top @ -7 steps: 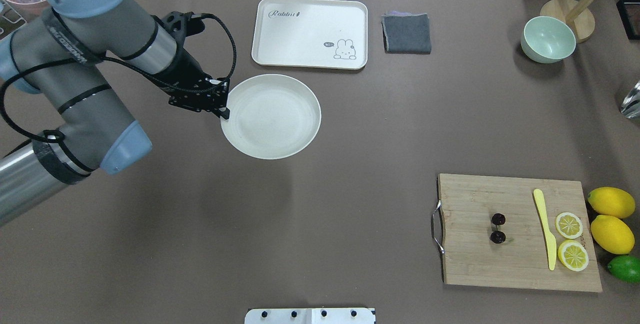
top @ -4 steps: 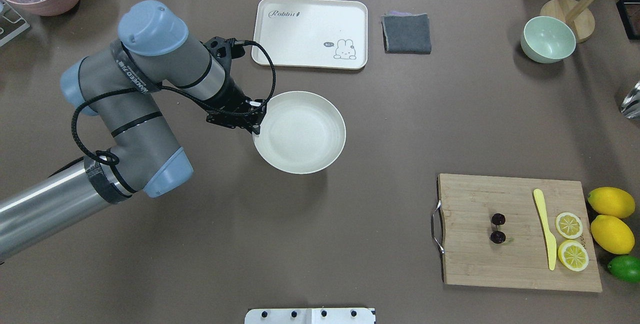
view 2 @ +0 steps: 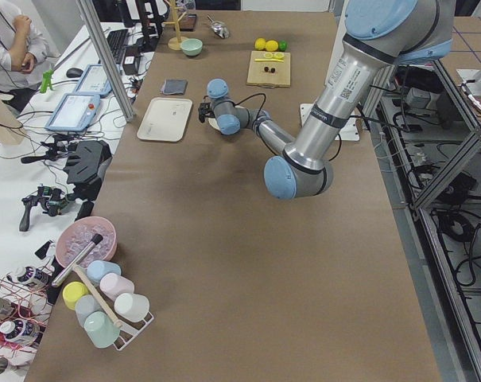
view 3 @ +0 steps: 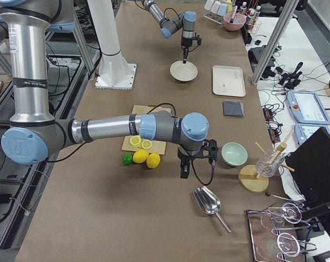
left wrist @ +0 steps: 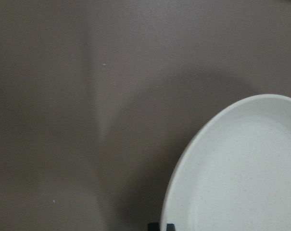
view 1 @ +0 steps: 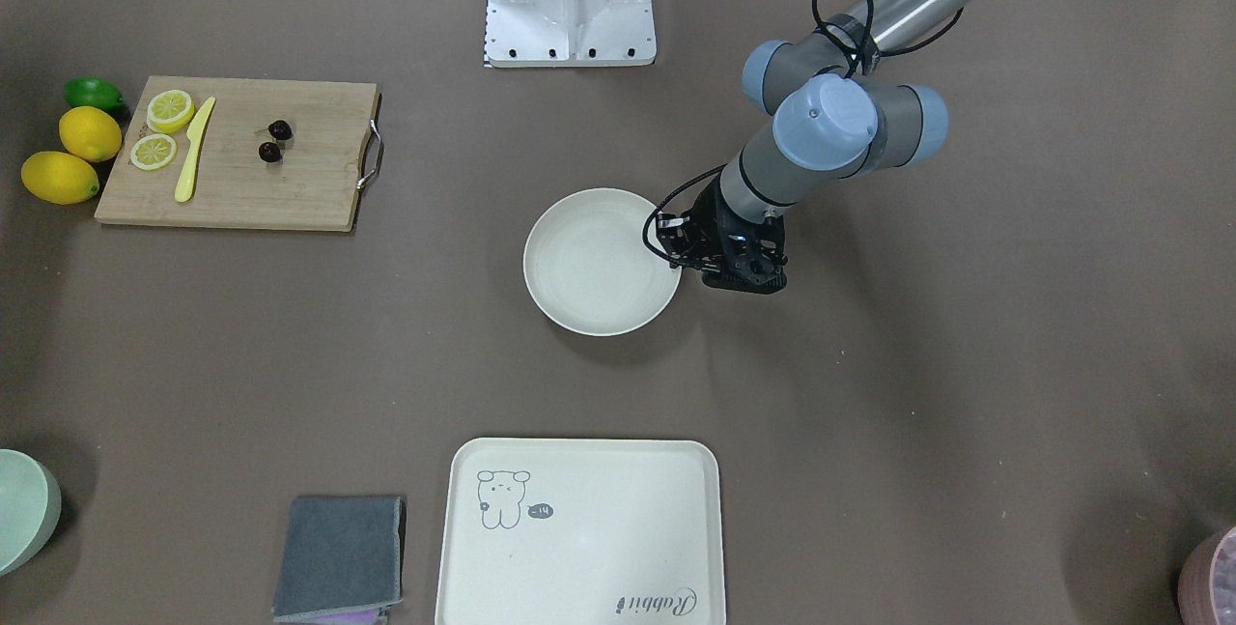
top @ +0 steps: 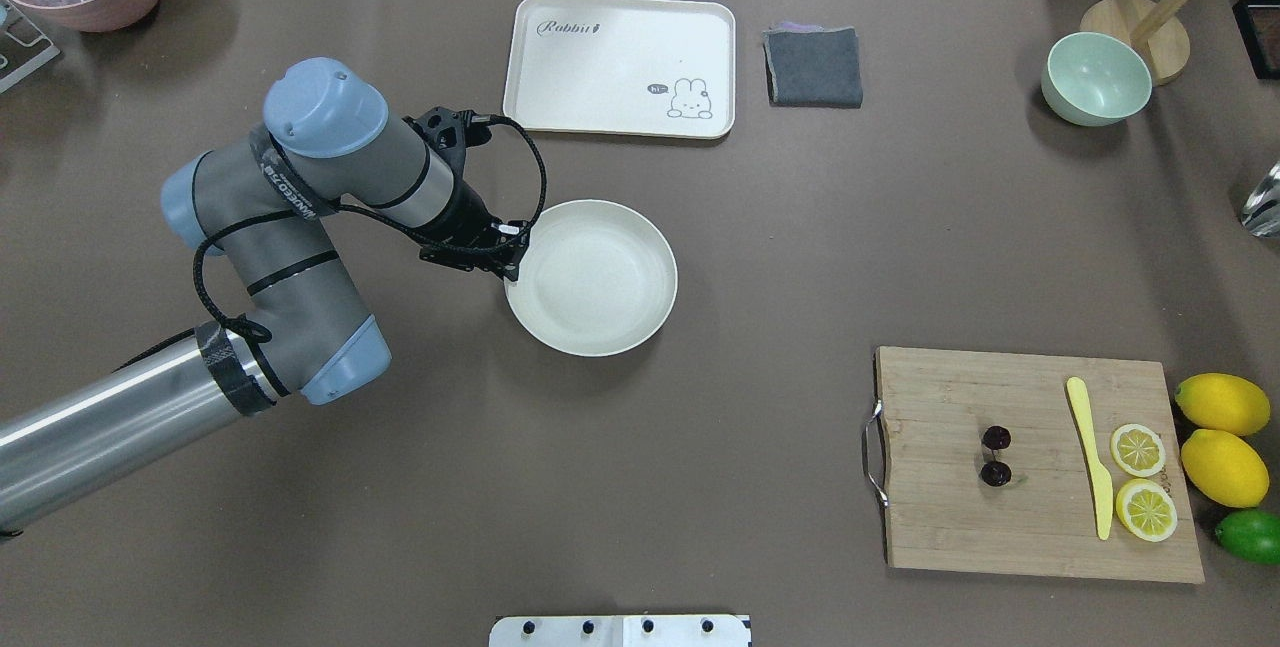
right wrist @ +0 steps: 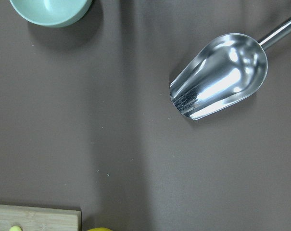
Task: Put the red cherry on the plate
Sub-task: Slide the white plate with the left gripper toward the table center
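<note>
Left gripper (top: pixel 512 265), clenched on the rim of the plate (top: pixel 600 277) at the edge nearest the left arm; in the left wrist view the dark fingertips (left wrist: pixel 159 225) straddle that rim at the frame's bottom, and a shadow spreads on the cover beside the plate. The cream tray (top: pixel 620 47) lies just beyond the plate's far rim, apart from it, with a folded grey cloth (top: pixel 814 67) beside it. A wide stretch of brown table cover (top: pixel 760 257) separates the plate from the cutting board (top: pixel 960 517), whose metal handle (top: pixel 872 453) faces the plate's side. Two red cherries rest on the board near its middle, away from every edge and well apart from the plate; a yellow knife (top: pixel 1090 457) and two lemon slices (top: pixel 1138 449) lie farther along, with lemons (top: pixel 1222 404) and a lime (top: pixel 1250 535) off the board's outer edge. The right gripper (view 3: pixel 184 170) hangs between the green bowl (top: pixel 1096 77) and a metal scoop (right wrist: pixel 217 77); whether it is clenched cannot be told.
</note>
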